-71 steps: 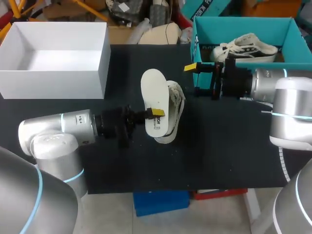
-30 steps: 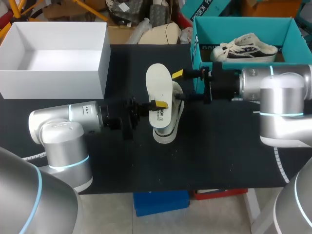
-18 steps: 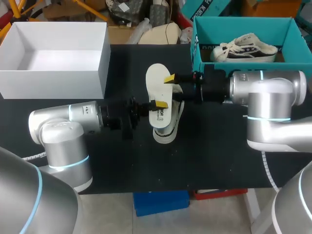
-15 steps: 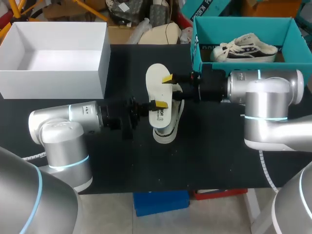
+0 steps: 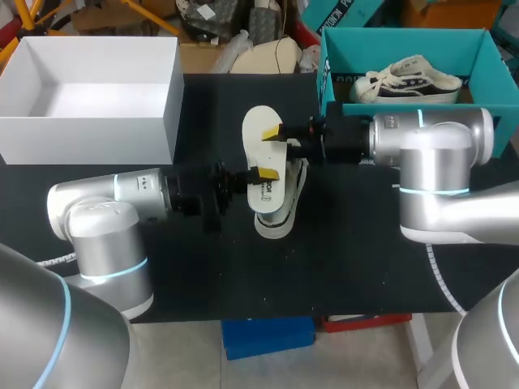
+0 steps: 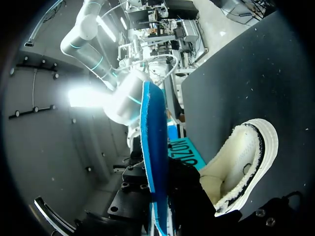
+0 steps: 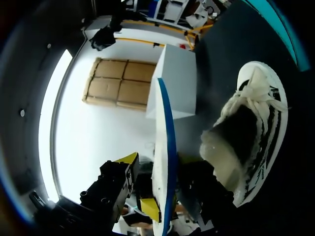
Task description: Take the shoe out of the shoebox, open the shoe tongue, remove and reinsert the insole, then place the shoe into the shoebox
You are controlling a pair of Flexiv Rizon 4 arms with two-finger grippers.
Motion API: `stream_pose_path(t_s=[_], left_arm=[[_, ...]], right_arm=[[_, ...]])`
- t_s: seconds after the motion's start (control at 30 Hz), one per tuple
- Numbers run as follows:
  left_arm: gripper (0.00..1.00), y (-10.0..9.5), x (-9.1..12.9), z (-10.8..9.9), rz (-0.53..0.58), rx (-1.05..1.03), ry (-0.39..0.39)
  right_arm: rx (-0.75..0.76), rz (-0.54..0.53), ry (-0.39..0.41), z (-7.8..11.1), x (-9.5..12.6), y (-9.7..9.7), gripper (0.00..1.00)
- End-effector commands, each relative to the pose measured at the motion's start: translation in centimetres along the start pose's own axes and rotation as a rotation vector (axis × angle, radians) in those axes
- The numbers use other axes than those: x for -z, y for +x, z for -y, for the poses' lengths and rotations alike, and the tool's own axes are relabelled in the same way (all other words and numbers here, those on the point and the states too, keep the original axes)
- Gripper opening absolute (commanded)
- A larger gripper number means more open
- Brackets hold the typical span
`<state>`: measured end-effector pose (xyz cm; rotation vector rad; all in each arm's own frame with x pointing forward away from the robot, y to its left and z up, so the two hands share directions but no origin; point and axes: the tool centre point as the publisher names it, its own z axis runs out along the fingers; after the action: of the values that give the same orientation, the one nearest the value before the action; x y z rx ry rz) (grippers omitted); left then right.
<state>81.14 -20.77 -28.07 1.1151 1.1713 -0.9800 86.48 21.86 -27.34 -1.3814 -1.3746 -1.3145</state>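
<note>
Black table mat [image 5: 365,267] covers the middle of the frame. White open box [image 5: 89,139] upper left, teal cardboard shoebox [image 5: 405,39] upper right (second sneaker [image 5: 413,79] inside). White canvas sneaker [image 5: 285,212] lies mid-frame, outside the shoebox. Left claw [image 5: 261,174] is clamped on the upright white foam insole [image 5: 259,146]. Right claw [image 5: 282,139] straddles its top, fingers apart, no grip.

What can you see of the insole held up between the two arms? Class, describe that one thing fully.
The insole is a thin, flat, foot-shaped pad. Its upper face is white with small print near the heel, and the wrist views show a blue underside. It is out of the shoe, held above it over the black table. The left gripper pinches it nearer the heel. The right gripper straddles it nearer the toe, fingers open.
</note>
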Motion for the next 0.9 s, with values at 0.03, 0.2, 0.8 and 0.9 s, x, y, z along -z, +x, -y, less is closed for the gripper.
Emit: stream_pose_path(t_s=[0.03,0.2,0.8,0.9], left_arm=[[0.00,-0.03,-0.09,0.09,-0.004,-0.003,-0.003],[0.00,-0.03,-0.09,0.09,-0.004,-0.003,-0.003],[0.00,-0.03,-0.09,0.09,-0.004,-0.003,-0.003],[0.00,-0.13,0.02,0.14,-0.011,-0.012,-0.008]], right_arm=[[0.009,-0.009,0.024,-0.10,0.36,-0.40,0.43],[0.013,-0.009,0.045,-0.04,0.45,-0.36,0.41],[0.002,-0.013,0.068,0.13,0.27,-0.59,0.00],[0.002,-0.013,0.068,0.13,0.27,-0.59,0.00]])
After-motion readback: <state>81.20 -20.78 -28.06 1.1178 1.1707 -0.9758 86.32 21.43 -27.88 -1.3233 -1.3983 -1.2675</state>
